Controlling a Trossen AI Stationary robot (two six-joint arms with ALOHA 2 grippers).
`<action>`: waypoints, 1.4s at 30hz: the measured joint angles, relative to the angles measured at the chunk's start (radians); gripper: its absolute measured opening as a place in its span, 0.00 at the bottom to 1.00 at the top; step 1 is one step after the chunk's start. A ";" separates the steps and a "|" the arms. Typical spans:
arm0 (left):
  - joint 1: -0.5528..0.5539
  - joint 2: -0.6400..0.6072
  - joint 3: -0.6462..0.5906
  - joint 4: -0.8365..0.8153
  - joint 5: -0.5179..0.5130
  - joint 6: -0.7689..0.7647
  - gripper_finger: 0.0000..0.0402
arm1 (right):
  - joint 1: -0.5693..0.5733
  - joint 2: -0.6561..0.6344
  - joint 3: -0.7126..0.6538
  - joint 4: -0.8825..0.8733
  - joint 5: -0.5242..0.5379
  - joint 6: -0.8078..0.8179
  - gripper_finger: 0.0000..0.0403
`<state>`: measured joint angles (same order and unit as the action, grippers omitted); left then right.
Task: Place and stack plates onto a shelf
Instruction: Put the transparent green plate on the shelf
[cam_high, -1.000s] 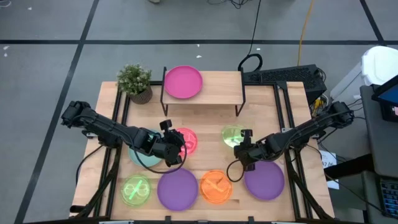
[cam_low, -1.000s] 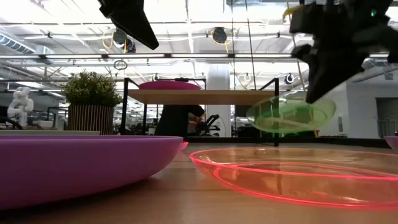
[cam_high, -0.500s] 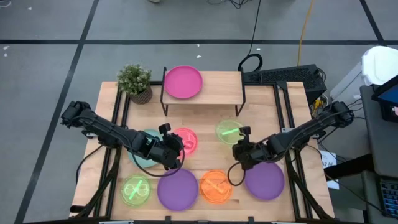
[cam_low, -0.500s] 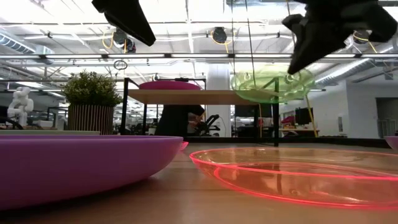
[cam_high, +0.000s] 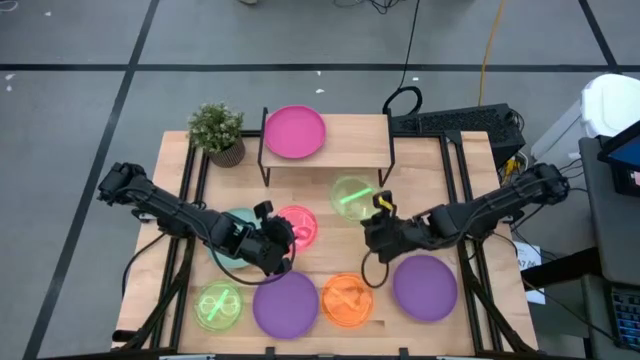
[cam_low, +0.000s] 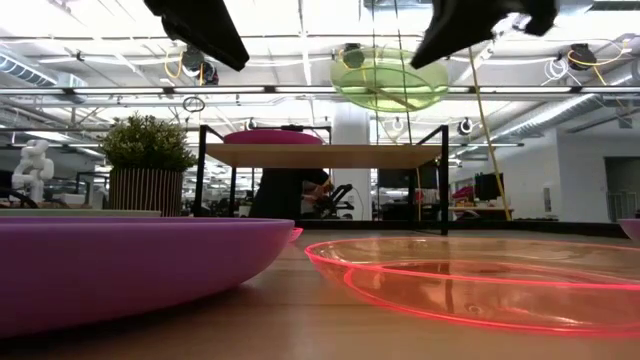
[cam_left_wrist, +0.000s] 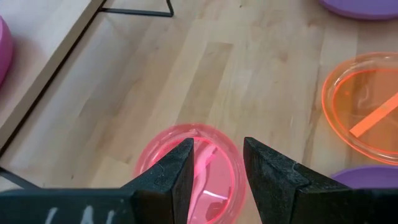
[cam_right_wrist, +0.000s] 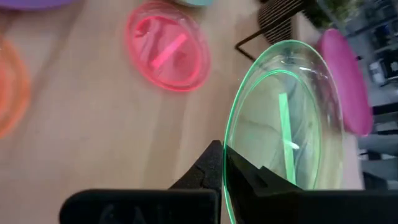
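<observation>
My right gripper (cam_high: 376, 213) is shut on a translucent lime-green plate (cam_high: 352, 195), held high in front of the shelf (cam_high: 350, 145); in the low view the plate (cam_low: 390, 78) hangs above the shelf board (cam_low: 320, 155). A magenta plate (cam_high: 294, 132) lies on the shelf's left half. My left gripper (cam_high: 284, 236) is open in the air over the translucent pink plate (cam_left_wrist: 193, 180), which lies on the table, and touches nothing. My right gripper pinches the lime-green plate's rim (cam_right_wrist: 227, 163) on the side toward the table's near right, one finger above the rim and one below. The fingers slant down from the table's right. The plate is lifted clear, roughly level, tipped a little.
On the table's near part lie a second lime-green plate (cam_high: 217, 305), a purple plate (cam_high: 285, 303), an orange plate (cam_high: 347, 298) and another purple plate (cam_high: 425, 287). A teal plate (cam_high: 232, 252) lies under my left arm. A potted plant (cam_high: 218, 132) stands left of the shelf.
My right gripper has risen with the lime-green plate and gone toward the table's left and far edge, toward the shelf. The plate has gone from just above the table to higher than the shelf board, staying roughly level.
</observation>
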<state>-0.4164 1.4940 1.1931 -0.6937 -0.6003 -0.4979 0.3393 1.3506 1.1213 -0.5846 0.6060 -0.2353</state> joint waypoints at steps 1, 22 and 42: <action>-0.002 0.000 0.000 0.000 0.000 -0.002 0.36 | -0.020 0.000 0.000 0.013 -0.001 -0.023 0.00; -0.003 0.000 0.000 0.017 -0.001 0.025 0.36 | -0.475 0.000 0.000 0.133 -0.247 -0.305 0.00; -0.003 0.000 0.001 0.043 0.000 0.081 0.36 | -0.614 0.125 0.001 0.185 -0.267 -0.390 0.00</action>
<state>-0.4194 1.4944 1.1942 -0.6511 -0.6007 -0.4166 -0.2747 1.4753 1.1222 -0.3992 0.3394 -0.6250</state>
